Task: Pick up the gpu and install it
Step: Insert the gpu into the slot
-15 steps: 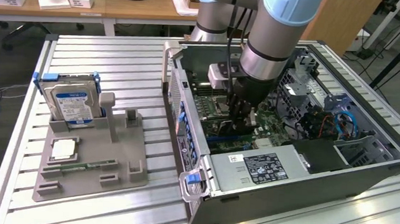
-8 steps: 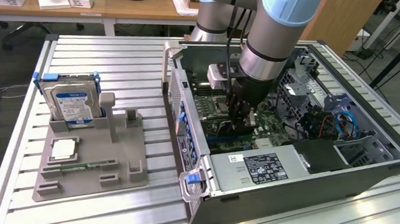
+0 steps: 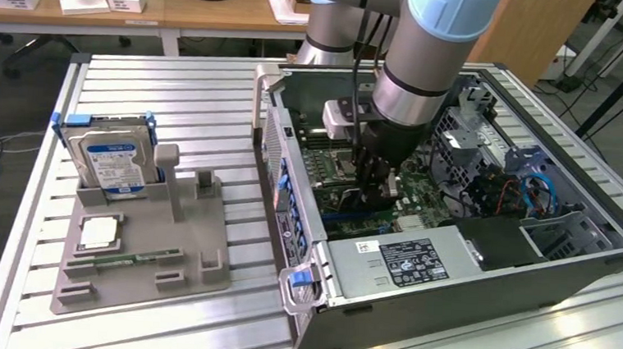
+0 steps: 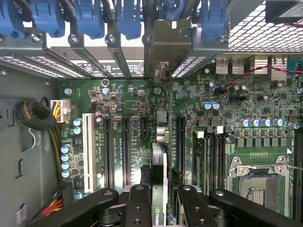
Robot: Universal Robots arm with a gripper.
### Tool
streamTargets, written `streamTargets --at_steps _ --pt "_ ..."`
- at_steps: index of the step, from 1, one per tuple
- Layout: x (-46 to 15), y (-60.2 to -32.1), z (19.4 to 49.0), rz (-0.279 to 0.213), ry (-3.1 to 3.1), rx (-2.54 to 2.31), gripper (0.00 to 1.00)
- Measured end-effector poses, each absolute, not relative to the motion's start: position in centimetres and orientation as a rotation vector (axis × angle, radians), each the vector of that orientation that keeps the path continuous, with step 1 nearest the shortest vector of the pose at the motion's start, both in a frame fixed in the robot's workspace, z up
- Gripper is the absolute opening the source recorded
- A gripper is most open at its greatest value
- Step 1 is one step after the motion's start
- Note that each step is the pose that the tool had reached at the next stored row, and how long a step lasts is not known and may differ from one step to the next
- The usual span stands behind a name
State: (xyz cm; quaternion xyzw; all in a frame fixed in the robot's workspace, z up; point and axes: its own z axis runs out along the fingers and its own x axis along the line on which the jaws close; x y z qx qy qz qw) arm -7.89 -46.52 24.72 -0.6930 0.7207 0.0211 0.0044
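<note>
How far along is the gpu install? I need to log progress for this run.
Picked up: the gpu is clamped edge-on in the gripper, down inside the open computer case. In hand: it stands over the motherboard slots. Left: whether it is seated in a slot cannot be told.

The arm reaches steeply down (wrist vertical), end effector [image 4: 160, 198] clamped part-closed.

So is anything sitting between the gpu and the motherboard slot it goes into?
Nothing visible. The gripper holds the gpu edge-on, right above the motherboard inside the open computer case. The long slots beside the card look unoccupied, with no cable across them.
</note>
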Motion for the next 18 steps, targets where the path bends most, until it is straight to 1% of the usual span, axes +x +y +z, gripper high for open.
streamTargets --at_steps 18 --pt "-7.81 -46.52 24.39 0.066 2.260 -2.169 0.26"
